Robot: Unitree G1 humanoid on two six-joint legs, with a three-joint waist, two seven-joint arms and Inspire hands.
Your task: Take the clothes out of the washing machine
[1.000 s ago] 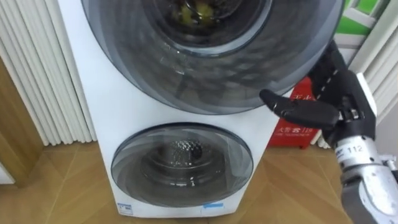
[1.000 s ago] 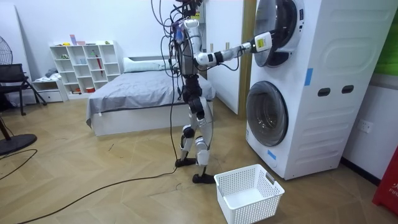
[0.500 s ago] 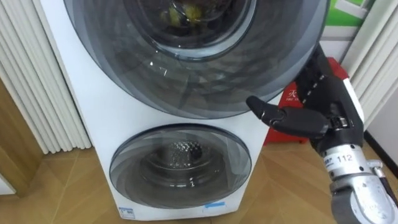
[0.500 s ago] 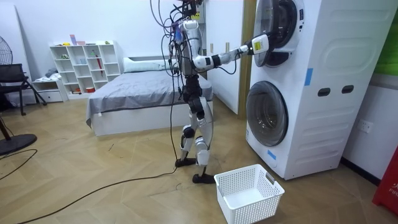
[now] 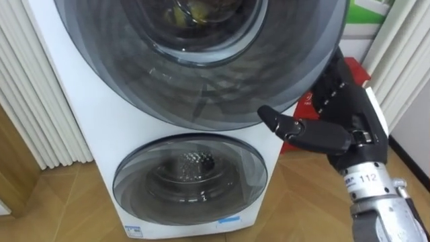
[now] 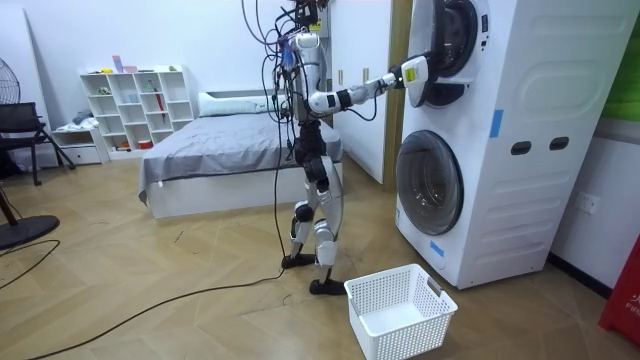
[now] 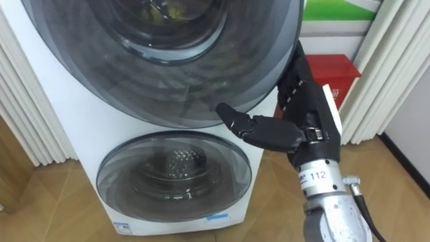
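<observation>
At the upper door (image 5: 201, 87) right rim we're laying the right hand (image 5: 344, 124) straight-fingered, gripping nothing, with clothes (image 5: 190, 11) sitting inside behind glass and the basket (image 6: 405, 335) waiting empty, picking not started.

The robot stands upright on the wooden floor (image 6: 150, 290), facing the stacked washing machines (image 6: 520, 130) at the room view's right. Its right arm is raised and stretched forward, with the right robot hand (image 6: 415, 72) at the edge of the upper door (image 6: 445, 45). The lower door (image 6: 430, 182) is shut. A white laundry basket (image 6: 398, 312) sits on the floor just beside the robot's feet, in front of the lower machine. Behind the robot are a bed (image 6: 220, 150) with grey bedding and a white shelf unit (image 6: 135, 105). A black chair (image 6: 20, 125) stands at the room view's left.
</observation>
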